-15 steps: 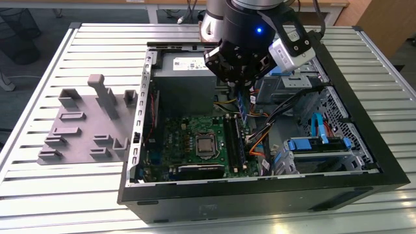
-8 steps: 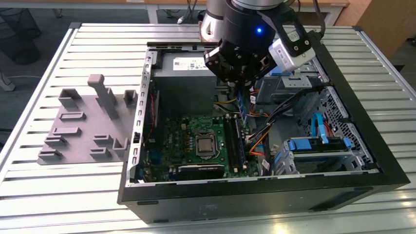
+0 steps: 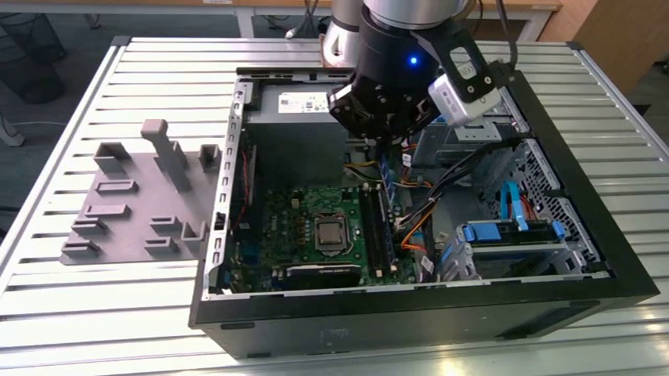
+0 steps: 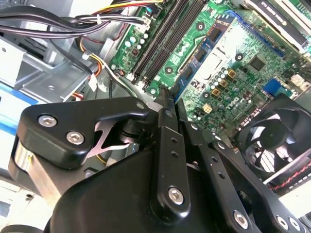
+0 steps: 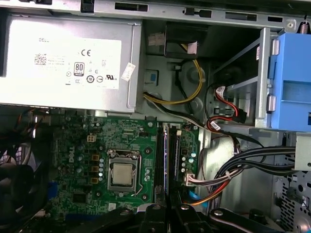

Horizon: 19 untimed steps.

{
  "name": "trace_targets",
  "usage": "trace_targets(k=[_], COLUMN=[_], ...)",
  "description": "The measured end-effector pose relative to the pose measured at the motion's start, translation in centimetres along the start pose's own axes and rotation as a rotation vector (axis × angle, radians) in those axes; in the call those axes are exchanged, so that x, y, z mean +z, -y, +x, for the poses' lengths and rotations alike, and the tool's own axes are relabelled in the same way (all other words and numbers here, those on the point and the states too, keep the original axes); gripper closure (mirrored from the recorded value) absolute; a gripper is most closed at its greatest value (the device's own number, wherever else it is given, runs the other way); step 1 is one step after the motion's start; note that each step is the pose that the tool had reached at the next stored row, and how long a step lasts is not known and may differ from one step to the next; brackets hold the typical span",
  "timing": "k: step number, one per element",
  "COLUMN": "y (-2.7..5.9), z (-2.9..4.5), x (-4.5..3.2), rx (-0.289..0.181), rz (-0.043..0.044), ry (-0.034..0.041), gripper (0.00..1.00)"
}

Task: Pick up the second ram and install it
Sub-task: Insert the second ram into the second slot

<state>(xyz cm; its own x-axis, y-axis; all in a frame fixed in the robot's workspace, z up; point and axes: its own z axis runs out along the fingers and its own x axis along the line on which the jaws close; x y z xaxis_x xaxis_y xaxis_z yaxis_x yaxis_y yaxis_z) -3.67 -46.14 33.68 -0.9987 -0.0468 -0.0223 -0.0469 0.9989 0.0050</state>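
Evidently the gripper (image 3: 383, 145) hangs inside the open computer case (image 3: 418, 313), its fingers (image 4: 164, 114) drawn together on the second ram (image 3: 385, 167), a thin blue strip that stands on edge just above the long black slots (image 5: 160, 155) of the green motherboard (image 3: 303, 227). In the first wrist view the strip (image 5: 166, 150) runs along the slots, seemingly between two of them; whether it already touches one I cannot tell. The risk, as I judge it, is a slightly skewed strip: pressed down out of line it could ride on a slot wall, bend, or slip in the grasp. The bundled cables (image 3: 439, 184) lie close beside the slots (close enough to snag a finger). As for writing, the grey power supply (image 5: 68, 58) carries a large white label (image 5: 73, 63) with marks and small print. The grey holder block (image 3: 136, 196) sits on the slatted counter (image 3: 84, 313).
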Motion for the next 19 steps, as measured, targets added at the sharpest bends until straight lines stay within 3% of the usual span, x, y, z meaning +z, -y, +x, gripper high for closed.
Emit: trace_targets(k=[10, 19], y=[0.02, 0.35], z=[0.03, 0.07], x=[1.76, 2.35], rx=[0.035, 0.036], rz=[0.0009, 0.0017], ry=[0.0001, -0.0007], gripper=[0.86, 0.86])
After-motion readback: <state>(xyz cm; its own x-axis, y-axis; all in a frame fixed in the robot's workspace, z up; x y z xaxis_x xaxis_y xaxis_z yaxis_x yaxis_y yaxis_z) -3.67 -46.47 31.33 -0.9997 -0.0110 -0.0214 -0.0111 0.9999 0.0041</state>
